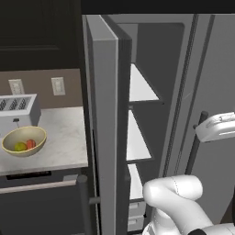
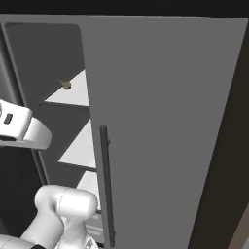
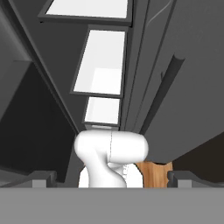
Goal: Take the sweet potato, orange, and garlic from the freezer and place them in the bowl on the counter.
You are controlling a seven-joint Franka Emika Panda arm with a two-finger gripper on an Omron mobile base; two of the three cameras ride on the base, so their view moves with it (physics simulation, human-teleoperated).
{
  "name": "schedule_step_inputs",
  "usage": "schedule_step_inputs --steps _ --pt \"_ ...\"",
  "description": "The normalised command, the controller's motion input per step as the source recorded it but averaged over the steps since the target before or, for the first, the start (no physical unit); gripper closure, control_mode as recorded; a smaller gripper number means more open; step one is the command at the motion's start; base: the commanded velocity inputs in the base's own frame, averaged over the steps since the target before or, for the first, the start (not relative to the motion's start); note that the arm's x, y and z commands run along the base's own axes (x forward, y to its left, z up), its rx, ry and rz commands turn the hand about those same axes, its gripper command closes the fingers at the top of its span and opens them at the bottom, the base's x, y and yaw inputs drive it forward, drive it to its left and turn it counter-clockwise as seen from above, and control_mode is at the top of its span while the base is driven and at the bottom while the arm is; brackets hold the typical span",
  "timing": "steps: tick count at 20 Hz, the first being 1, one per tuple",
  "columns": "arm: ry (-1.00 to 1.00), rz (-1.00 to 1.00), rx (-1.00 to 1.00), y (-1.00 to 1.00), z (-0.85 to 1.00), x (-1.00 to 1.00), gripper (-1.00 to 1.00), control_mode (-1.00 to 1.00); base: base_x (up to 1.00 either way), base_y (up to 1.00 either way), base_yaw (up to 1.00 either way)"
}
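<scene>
The pale yellow bowl (image 1: 24,141) stands on the marbled counter (image 1: 64,137) left of the freezer (image 1: 151,59). In it lie the yellow-olive orange (image 1: 20,147) and the reddish sweet potato (image 1: 30,143), side by side. The freezer door (image 1: 103,124) stands open, showing white shelves (image 1: 140,87). A small tan lump, the garlic (image 2: 65,84), sits on the upper shelf (image 2: 73,95). My white hand (image 1: 215,127) hovers in front of the fridge, away from the shelves. In the hand view my gripper (image 3: 111,178) is open, with its fingertips (image 3: 43,178) wide apart and nothing between them.
A silver toaster (image 1: 16,110) stands behind the bowl against the wall. The shut fridge door (image 2: 160,126) with its long dark handle (image 2: 107,185) is right of the freezer. Grey drawers (image 1: 137,215) lie below the shelves. My arm's elbow (image 1: 174,193) is low in front.
</scene>
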Motion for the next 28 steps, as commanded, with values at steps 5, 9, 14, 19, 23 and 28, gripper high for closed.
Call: schedule_step_inputs --steps 5,9,14,19,23,28 --pt "0.0 0.0 0.0 0.0 0.0 0.0 -1.0 1.0 0.41 0.04 0.0" --pt "0.0 0.0 0.0 0.0 0.0 0.0 -1.0 1.0 0.36 0.27 0.0" --pt "0.0 0.0 0.0 0.0 0.0 0.0 -1.0 1.0 0.13 0.46 0.0" --pt "0.0 0.0 0.0 0.0 0.0 0.0 -1.0 1.0 0.01 0.47 0.0" --pt "0.0 0.0 0.0 0.0 0.0 0.0 -1.0 1.0 0.0 0.46 0.0" --pt "0.0 0.0 0.0 0.01 0.0 0.03 -1.0 -1.0 0.06 0.19 0.0"
